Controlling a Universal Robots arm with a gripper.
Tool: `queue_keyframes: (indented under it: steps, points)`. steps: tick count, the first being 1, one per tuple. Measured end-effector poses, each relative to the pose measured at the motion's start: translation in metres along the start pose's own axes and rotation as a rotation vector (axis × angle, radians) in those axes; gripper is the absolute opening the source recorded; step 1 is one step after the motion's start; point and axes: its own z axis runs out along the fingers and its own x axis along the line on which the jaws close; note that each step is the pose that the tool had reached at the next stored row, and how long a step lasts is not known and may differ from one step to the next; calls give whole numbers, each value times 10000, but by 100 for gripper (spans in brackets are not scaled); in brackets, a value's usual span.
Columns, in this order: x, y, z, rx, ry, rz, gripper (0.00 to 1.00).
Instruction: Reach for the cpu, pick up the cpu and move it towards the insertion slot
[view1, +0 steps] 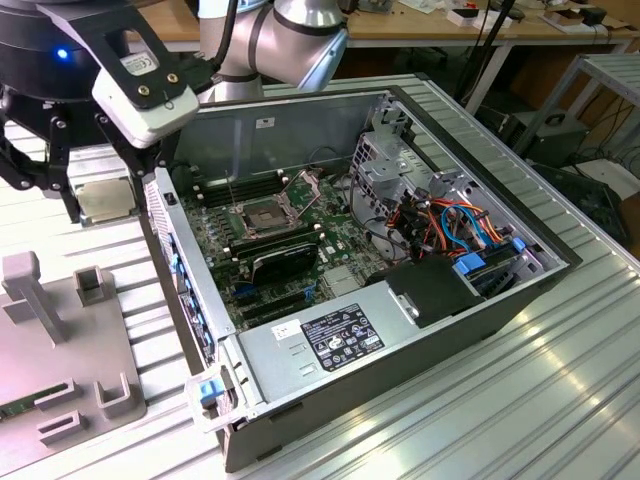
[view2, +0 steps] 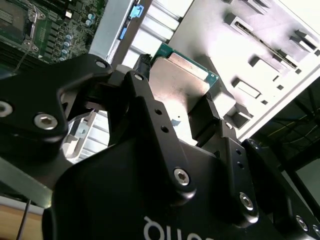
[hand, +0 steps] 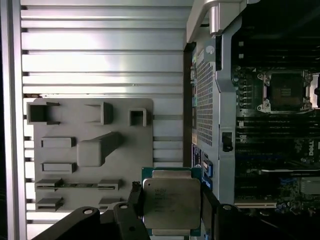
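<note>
Above the table beside the grey fixture plate, just outside the open computer case, the gripper pinches the cpu between its fingers, well apart from the insertion slot on the motherboard.

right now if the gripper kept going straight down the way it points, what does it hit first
Probably the ribbed metal table, just beside the grey fixture plate, not the insertion slot. The gripper holds the cpu outside the case; depth is unclear.
</note>
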Motion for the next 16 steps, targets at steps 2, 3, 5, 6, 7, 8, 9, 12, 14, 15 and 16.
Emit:
queue_keyframes:
  steps: [2,3,5,6,7,8,9,12,14,15,16]
  points:
    - [-41,0,0,5,0,1,55]
    - [-94,2,0,13,1,0,55]
    - [-149,12,0,16,0,0,55]
    - [-167,16,0,17,0,0,55]
    - [-190,21,0,17,0,0,55]
    - [-209,28,0,18,0,0,55]
    - [-233,38,0,19,0,1,55]
    - [-249,42,0,20,1,3,55]
    - [-251,42,0,19,0,1,55]
    - [-251,42,0,19,0,1,55]
    - [-251,42,0,20,0,1,55]
